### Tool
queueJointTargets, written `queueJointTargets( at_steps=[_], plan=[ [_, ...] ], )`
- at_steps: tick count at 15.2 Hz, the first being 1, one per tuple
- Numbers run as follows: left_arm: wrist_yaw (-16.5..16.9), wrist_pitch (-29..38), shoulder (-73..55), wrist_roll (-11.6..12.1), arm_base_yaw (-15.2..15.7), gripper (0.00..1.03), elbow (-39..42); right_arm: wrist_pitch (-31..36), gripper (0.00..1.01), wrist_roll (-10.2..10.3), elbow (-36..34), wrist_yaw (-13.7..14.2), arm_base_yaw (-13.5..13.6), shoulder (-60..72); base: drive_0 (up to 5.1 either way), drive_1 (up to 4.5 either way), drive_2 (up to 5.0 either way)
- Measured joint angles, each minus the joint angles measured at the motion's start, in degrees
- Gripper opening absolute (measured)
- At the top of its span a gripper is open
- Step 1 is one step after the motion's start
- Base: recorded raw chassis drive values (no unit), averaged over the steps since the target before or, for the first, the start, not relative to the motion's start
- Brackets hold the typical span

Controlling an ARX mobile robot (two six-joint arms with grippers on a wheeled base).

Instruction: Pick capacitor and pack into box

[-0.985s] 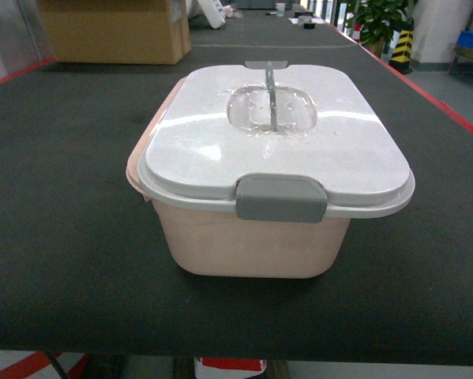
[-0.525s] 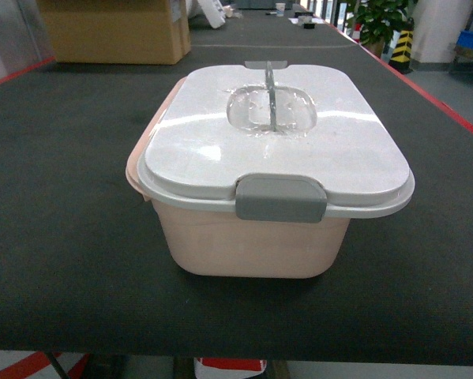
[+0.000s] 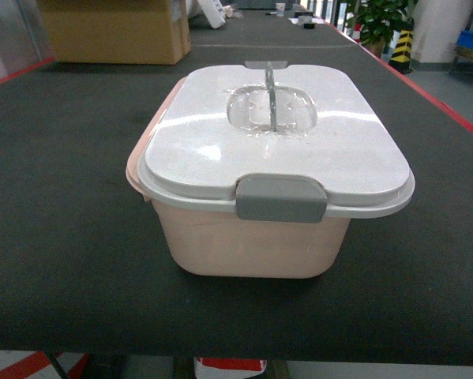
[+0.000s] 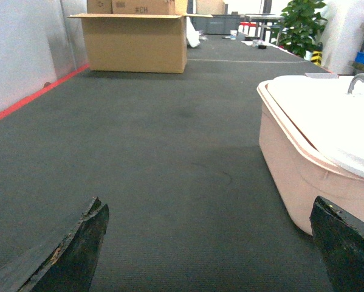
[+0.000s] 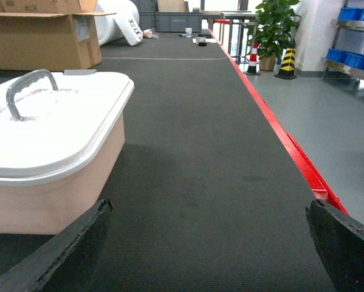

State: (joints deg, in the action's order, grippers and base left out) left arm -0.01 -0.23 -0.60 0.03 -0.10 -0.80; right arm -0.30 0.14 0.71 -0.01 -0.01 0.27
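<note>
The box [image 3: 275,181] sits on the dark table [image 3: 62,237], lid [image 3: 279,134] on, long axis running away from the robot. No capacitor is visible. The left gripper [image 4: 209,243] has the box to its right; the right gripper [image 5: 209,243] has it to its left. Both are wide open, empty and about equally near.

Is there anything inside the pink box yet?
Cannot tell. The box is covered by its white lid, with the grey front latch down and the handle on top. Its walls are opaque, so the contents are hidden. No capacitor shows anywhere.
</note>
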Motion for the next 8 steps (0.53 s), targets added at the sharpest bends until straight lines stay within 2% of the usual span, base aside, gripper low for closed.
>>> queueJointTargets(
  at_steps=[8],
  plan=[
    [0.0,0.0,0.0,0.0,0.0,0.98,0.0,0.0,0.98,0.0,0.0,0.0,0.0,0.0,0.0,0.00,0.0]
  ],
)
